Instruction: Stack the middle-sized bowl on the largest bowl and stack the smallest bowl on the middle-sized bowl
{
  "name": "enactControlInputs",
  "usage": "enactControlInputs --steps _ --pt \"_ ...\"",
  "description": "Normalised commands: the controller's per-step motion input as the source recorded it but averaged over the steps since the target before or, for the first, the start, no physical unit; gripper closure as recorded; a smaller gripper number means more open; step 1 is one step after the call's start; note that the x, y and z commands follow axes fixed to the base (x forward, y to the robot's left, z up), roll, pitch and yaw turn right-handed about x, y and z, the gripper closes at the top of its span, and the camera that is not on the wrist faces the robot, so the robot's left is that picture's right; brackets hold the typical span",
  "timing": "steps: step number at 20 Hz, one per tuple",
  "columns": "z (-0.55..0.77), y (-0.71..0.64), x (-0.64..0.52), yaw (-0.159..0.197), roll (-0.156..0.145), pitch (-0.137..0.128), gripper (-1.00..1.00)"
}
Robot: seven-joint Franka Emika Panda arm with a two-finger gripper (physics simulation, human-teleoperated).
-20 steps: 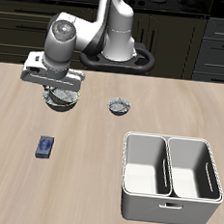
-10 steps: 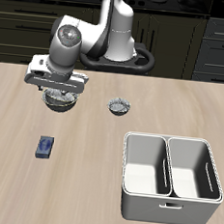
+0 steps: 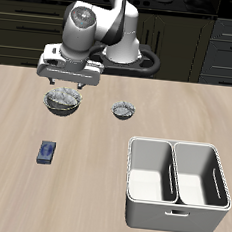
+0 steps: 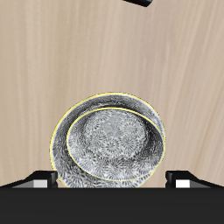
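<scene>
Gripper (image 3: 68, 81): hangs above the stacked bowls with its fingers spread apart and nothing between them.
Table (image 3: 101, 187): pale wood, spreading beneath the gripper on every side.
Double bin (image 3: 177, 184): white, two compartments, well apart from the gripper, toward the table's front edge.
Largest bowl (image 4: 63, 131): directly below the gripper, its rim showing around the bowl nested inside it.
Middle-sized bowl (image 4: 114, 144): sits inside the largest bowl, straight under the spread fingers.
Blue block (image 3: 47, 152): below the gripper's level, nearer the front edge.
Smallest bowl (image 3: 122, 111): on the table beside the stack, apart from the gripper.
</scene>
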Motion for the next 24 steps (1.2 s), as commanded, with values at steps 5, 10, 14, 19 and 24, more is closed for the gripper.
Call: enactControlInputs --steps 5,10,14,19,24 --pt "0.23 0.54 0.03 0.018 0.053 -0.043 -1.0" --pt "0.14 0.56 0.17 -0.018 0.042 -0.003 -1.0" --pt "0.17 0.42 0.15 -0.023 0.013 -0.034 -1.0" --pt "-0.02 0.44 0.17 -0.049 -0.001 0.023 -1.0" --pt "-0.03 0.27 0.02 -0.004 0.002 -0.008 -1.0"
